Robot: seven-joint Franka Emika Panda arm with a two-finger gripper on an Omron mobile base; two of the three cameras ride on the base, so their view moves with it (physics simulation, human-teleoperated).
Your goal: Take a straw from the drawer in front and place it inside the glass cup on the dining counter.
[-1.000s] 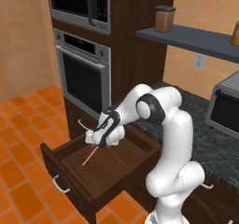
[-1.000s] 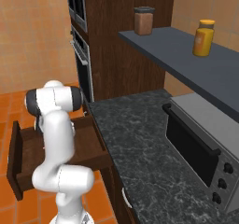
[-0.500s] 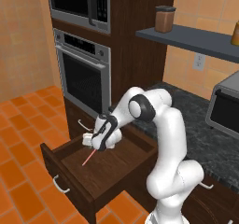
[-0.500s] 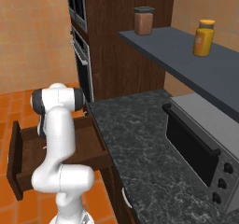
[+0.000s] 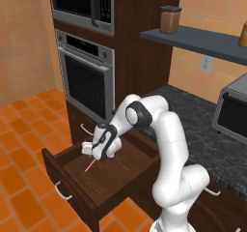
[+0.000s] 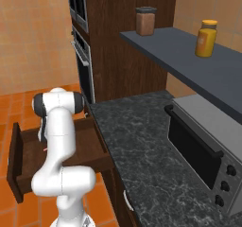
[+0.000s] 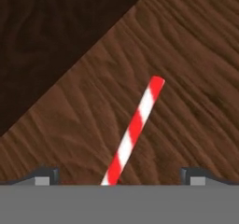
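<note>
The dark wooden drawer (image 5: 112, 179) stands pulled out below the wall oven, also seen as the drawer (image 6: 27, 151) from the other side. A red-and-white striped straw (image 5: 89, 166) lies flat on its floor. My gripper (image 5: 98, 155) points down inside the drawer, right over the straw's far end, open. In the hand view the straw (image 7: 136, 128) runs up from between my fingertips (image 7: 45, 177), slanting right, with wood grain all around it and nothing gripped. The drawer's dark side wall fills that view's upper left. The glass cup and the dining counter are out of view.
A built-in oven (image 5: 88, 79) sits just behind the drawer. The dark speckled counter (image 6: 142, 145) carries a toaster oven (image 6: 203, 150). A shelf (image 6: 189, 56) above holds two jars. Orange floor tiles (image 5: 24, 129) lie to the left.
My hand has sunk lower into the drawer, closer to the straw. The jaws stay open and the straw has not moved.
</note>
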